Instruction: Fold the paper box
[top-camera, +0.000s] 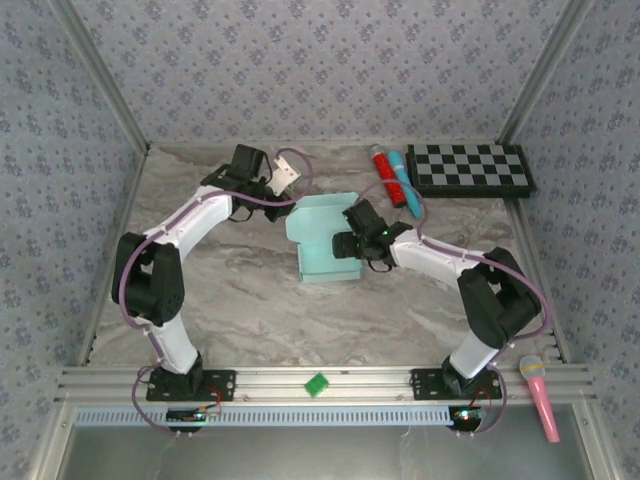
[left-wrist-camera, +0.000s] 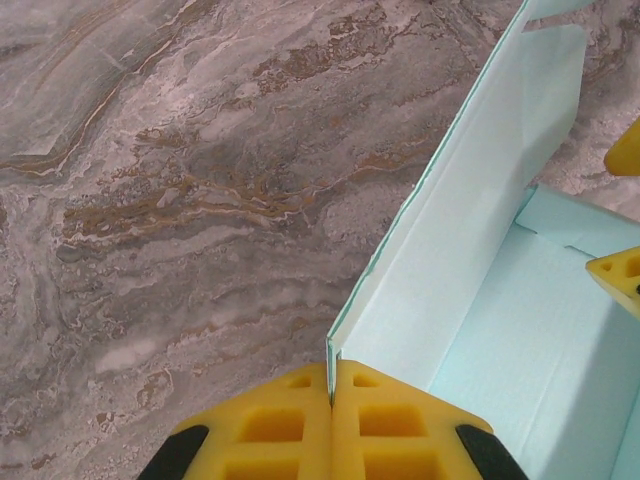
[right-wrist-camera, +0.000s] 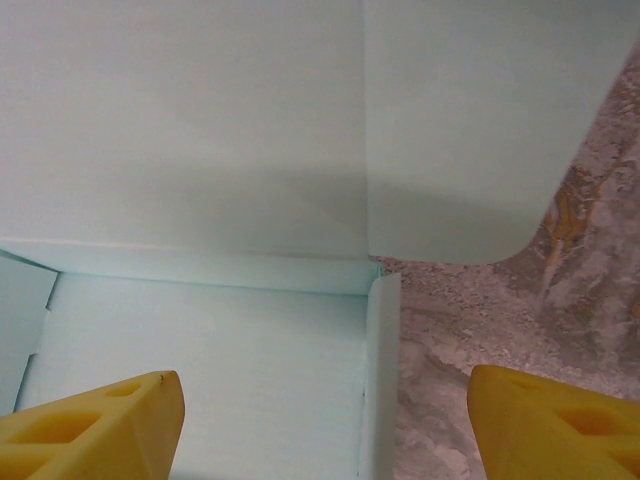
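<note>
The paper box (top-camera: 322, 250) is a pale aqua open tray with raised walls and a lid flap standing at its far side, lying mid-table. My left gripper (top-camera: 286, 205) reaches in from the far left and is shut on the top corner of the box's lid, the thin card edge pinched between the yellow pads (left-wrist-camera: 331, 385). From the right, my right gripper (top-camera: 346, 247) hangs open over the box. One of its fingers (right-wrist-camera: 100, 425) is inside the tray and the other is outside over the table, straddling a low side wall (right-wrist-camera: 380, 380) without touching it.
A black-and-white checkerboard (top-camera: 470, 170) lies at the back right, with a red and a blue marker (top-camera: 392, 176) beside it. A small green block (top-camera: 317, 384) sits on the front rail and a pink microphone (top-camera: 540, 395) at the front right. Patterned walls enclose the marble table (top-camera: 230, 300).
</note>
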